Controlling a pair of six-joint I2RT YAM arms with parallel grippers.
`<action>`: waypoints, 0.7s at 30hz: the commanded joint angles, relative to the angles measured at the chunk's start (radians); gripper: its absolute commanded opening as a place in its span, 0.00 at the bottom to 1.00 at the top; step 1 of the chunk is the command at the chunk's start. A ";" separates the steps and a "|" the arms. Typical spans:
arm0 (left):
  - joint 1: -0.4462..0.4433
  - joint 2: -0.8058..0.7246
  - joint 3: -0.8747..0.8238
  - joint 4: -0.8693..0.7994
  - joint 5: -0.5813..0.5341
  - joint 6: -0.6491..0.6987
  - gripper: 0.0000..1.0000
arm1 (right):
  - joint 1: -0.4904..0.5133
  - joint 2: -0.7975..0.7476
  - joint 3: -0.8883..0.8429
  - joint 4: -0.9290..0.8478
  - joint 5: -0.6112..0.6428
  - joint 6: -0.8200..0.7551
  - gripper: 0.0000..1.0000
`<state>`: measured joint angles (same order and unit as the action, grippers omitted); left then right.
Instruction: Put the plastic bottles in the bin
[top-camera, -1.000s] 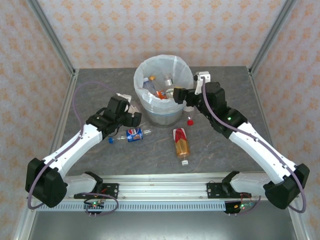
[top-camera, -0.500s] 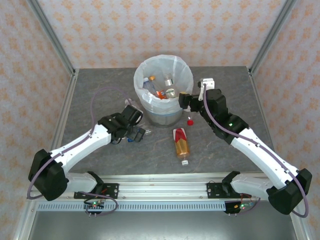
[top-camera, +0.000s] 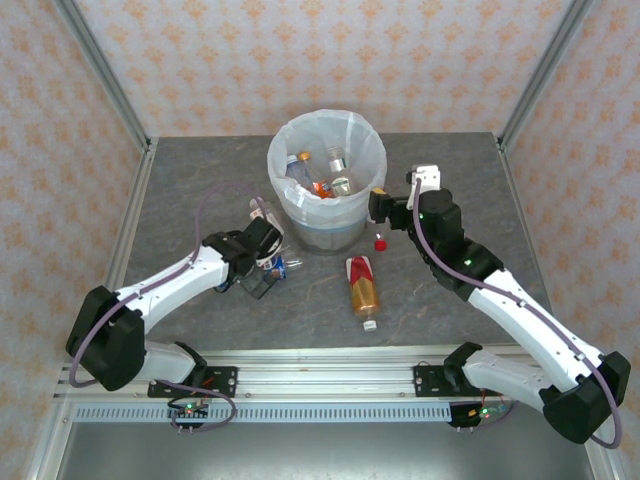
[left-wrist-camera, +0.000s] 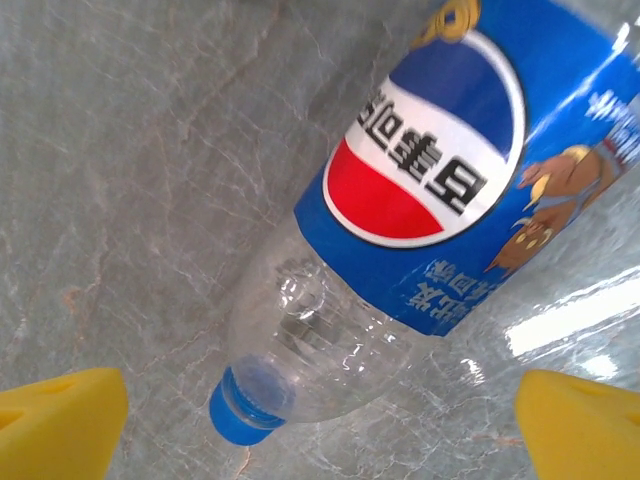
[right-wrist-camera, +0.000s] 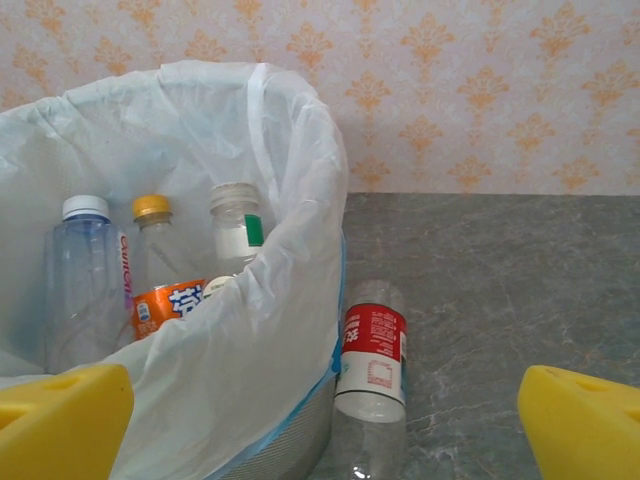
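Observation:
A clear plastic bottle with a blue label (left-wrist-camera: 440, 170) and blue cap (left-wrist-camera: 245, 410) lies on the grey table. My left gripper (left-wrist-camera: 320, 430) hangs open just above it, one yellow fingertip on each side of its neck; from above the gripper (top-camera: 258, 272) covers most of this bottle (top-camera: 276, 265). The bin (top-camera: 325, 180), lined with a white bag, holds several bottles (right-wrist-camera: 170, 300). My right gripper (top-camera: 378, 207) is open and empty beside the bin's right rim (right-wrist-camera: 290, 180). A red-and-white-labelled bottle (right-wrist-camera: 370, 355) lies against the bin. An amber-filled bottle (top-camera: 363, 285) lies in front.
A red cap (top-camera: 380, 241) shows on the table below the right gripper. Metal frame posts and patterned walls close the table on three sides. The aluminium rail (top-camera: 320, 380) with both arm bases runs along the near edge.
My left gripper has come down and toward the near edge onto the blue-labelled bottle, still open. My right gripper has drawn back from the bin's rim to the right.

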<state>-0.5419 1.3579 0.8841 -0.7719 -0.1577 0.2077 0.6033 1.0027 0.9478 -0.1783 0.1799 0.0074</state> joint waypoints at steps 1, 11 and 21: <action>0.007 -0.011 -0.040 0.060 0.069 0.110 1.00 | -0.006 -0.021 -0.026 0.051 0.029 -0.040 0.99; 0.052 0.075 -0.082 0.194 0.054 0.179 0.94 | -0.010 -0.022 -0.066 0.108 0.032 -0.063 0.99; 0.058 0.156 -0.094 0.314 0.192 0.201 0.86 | -0.013 -0.020 -0.101 0.148 0.032 -0.065 0.99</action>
<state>-0.4835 1.4929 0.7967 -0.5068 -0.0116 0.3828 0.5964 0.9970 0.8616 -0.0734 0.1883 -0.0471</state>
